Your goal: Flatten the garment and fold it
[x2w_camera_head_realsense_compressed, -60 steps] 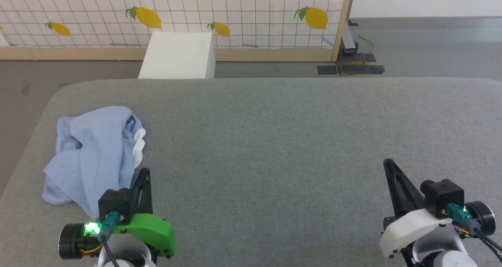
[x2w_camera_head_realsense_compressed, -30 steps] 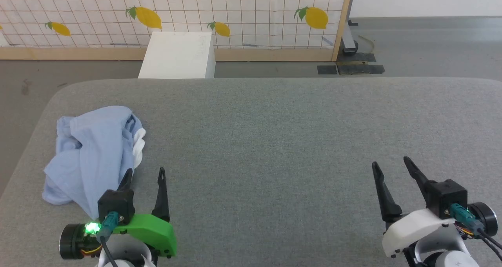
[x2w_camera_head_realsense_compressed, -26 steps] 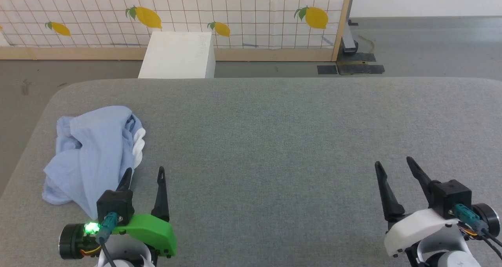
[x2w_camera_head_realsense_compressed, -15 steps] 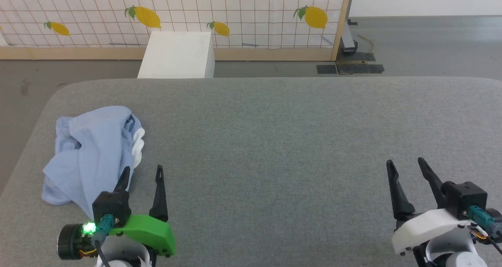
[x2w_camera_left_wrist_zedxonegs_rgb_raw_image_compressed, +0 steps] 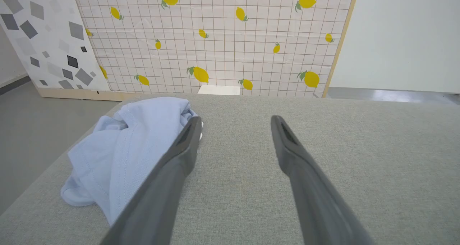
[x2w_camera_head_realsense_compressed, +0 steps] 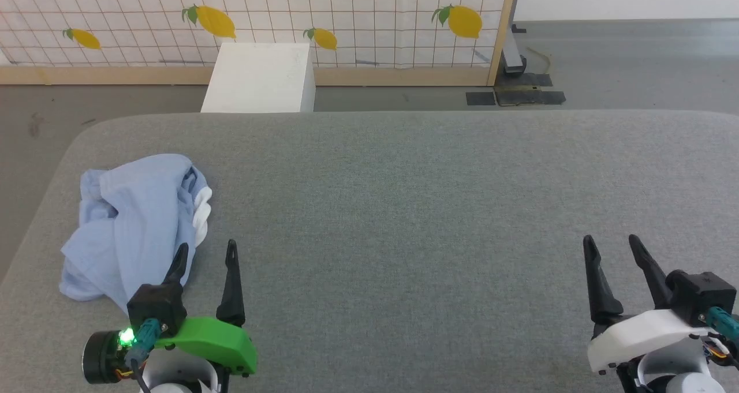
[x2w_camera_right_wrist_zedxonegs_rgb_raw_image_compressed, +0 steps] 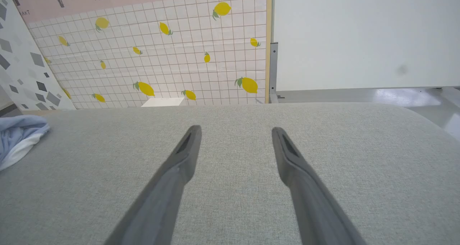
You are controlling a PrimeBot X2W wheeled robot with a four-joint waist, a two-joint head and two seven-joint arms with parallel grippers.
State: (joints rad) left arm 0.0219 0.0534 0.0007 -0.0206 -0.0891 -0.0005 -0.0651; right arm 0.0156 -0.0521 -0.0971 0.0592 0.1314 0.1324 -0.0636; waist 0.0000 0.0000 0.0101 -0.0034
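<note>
Grey fabric tabletop [x2w_camera_head_realsense_compressed: 404, 208] with rounded far corners, grey floor [x2w_camera_head_realsense_compressed: 635, 64] beyond it. A white box [x2w_camera_head_realsense_compressed: 260, 78] stands on the floor behind the far edge, and a lemon-print grid panel [x2w_camera_head_realsense_compressed: 346, 12] in a wood frame stands behind that. Garment [x2w_camera_head_realsense_compressed: 130, 220] is a crumpled light blue heap by the left edge of the tabletop, not flattened and not folded, with a bit of white cloth showing on its right side. Left gripper [x2w_camera_head_realsense_compressed: 206, 247] sits at the near-left, green-shelled, fingers spread apart and pointing toward the far edge, nothing between them. Its left finger overlaps the heap's near-right edge in the head view. Left wrist view: left gripper [x2w_camera_left_wrist_zedxonegs_rgb_raw_image_compressed: 235, 119] spread wide over bare fabric, garment [x2w_camera_left_wrist_zedxonegs_rgb_raw_image_compressed: 133, 144] just left of and partly behind the left finger. Can't tell if finger and cloth touch. Right gripper [x2w_camera_head_realsense_compressed: 611, 240] is at the near-right, white-shelled, fingers also apart, empty, well apart from the garment. Right wrist view: right gripper [x2w_camera_right_wrist_zedxonegs_rgb_raw_image_compressed: 236, 129] over bare tabletop, and the garment [x2w_camera_right_wrist_zedxonegs_rgb_raw_image_compressed: 18, 137] is a blue and white lump at the far left of the frame. The rest of the tabletop between the two grippers is bare grey fabric.
</note>
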